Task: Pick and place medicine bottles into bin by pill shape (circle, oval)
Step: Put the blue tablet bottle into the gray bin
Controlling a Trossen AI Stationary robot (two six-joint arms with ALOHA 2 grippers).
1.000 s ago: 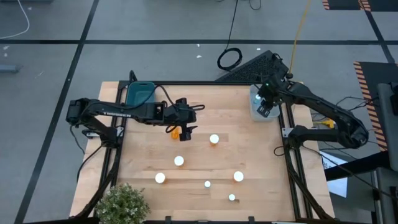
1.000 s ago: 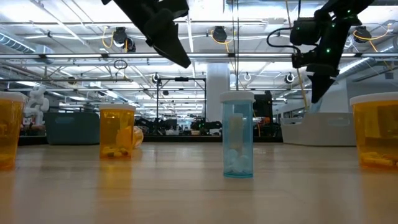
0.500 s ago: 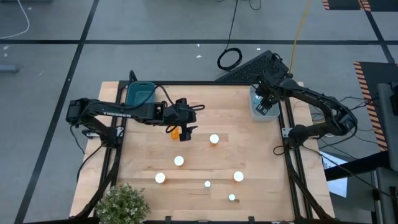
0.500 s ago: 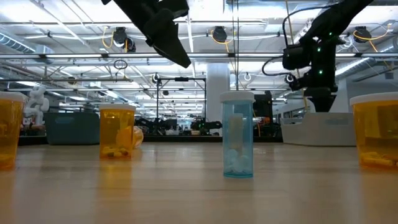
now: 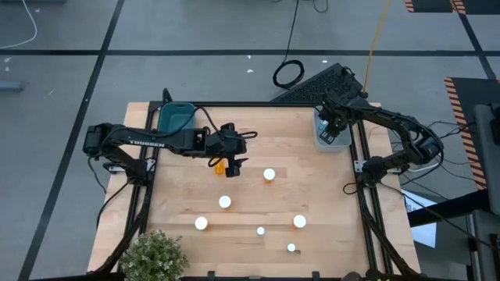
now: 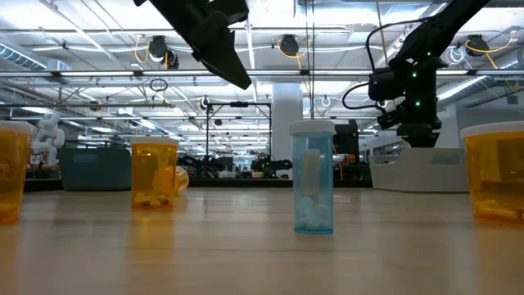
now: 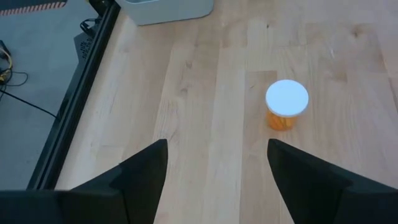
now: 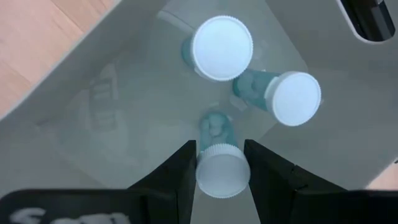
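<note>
Right wrist view: right gripper [image 8: 222,163] is lowered into the pale grey rectangular plastic bin [image 8: 112,118] at the tabletop's far right corner, fingers closed snugly on a pale blue translucent bottle with a round white cap [image 8: 221,163]. White round pills show through its body. Two more pale blue bottles with white caps [image 8: 222,48] lie on the bin floor beyond it, just beside each other, one cap-up, the other tipped on its side [image 8: 281,94].

High view: right gripper [image 5: 331,129] sits over that grey bin [image 5: 319,141]. Left gripper [image 5: 232,162] hovers above the light wooden tabletop [image 5: 180,199] left of centre, near an orange translucent bottle [image 5: 221,165] partly hidden under the arm. Left wrist view: left gripper's fingers [image 7: 140,177] are spread wide with nothing between them; an orange bottle with a white cap [image 7: 286,106] stands upright well ahead of them.

Six white-capped bottles stand apart across the near half of the tabletop, among them one near centre [image 5: 269,175]. Low view: pale blue upright bottle with white pills at its bottom [image 6: 313,188]; orange bottles holding yellowish pills to either side [image 6: 154,174]. Teal rounded plastic bin [image 5: 176,118] at the far left corner; contents cannot be told.
</note>
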